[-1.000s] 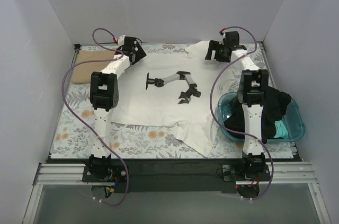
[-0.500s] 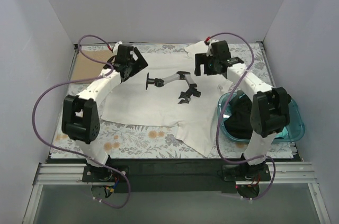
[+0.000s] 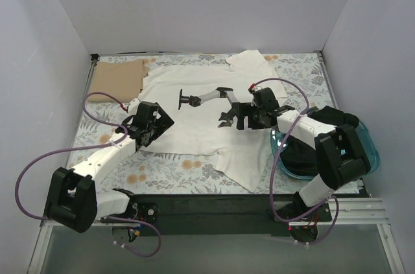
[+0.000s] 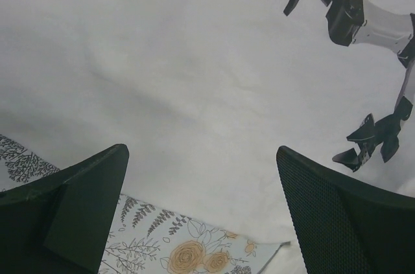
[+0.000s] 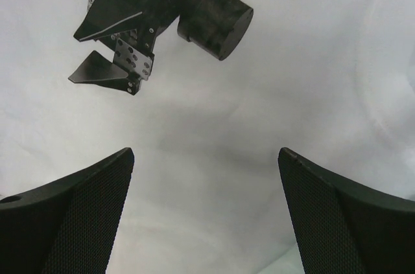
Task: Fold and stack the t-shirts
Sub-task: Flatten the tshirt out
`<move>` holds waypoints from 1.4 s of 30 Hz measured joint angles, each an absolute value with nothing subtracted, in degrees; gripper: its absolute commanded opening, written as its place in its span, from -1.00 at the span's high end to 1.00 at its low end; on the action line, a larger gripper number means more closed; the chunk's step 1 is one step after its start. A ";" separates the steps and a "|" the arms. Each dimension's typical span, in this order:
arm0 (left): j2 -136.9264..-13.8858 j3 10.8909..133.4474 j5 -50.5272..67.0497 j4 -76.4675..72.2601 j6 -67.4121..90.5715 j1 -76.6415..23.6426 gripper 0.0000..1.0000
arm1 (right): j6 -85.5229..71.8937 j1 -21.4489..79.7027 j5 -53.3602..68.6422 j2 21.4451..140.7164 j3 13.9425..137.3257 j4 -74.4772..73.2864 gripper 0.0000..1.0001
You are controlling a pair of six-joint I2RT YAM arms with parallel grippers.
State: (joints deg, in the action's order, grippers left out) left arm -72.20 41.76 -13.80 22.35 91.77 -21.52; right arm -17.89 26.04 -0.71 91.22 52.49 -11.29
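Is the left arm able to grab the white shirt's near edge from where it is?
Probably yes. The left gripper hangs open right over the white shirt near its front edge, with nothing between them.

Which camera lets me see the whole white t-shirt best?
The top external view. It shows nearly the whole white t-shirt spread on the flowery table, edges and sleeve included. The left wrist view shows only a patch and one edge; the right wrist view shows only a close-up patch.
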 measured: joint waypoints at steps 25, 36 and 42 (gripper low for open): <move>-59.00 30.06 -29.58 39.83 110.43 -11.77 -0.79 | -11.79 47.46 -4.27 75.11 46.61 -13.63 -0.97; -70.70 32.21 -27.92 30.68 106.91 -4.51 -0.05 | -12.78 54.19 -6.04 68.03 36.91 -17.41 -0.97; -77.36 35.35 -27.18 26.85 105.58 -4.05 1.00 | -13.50 54.26 -6.04 64.71 35.24 -19.40 -0.96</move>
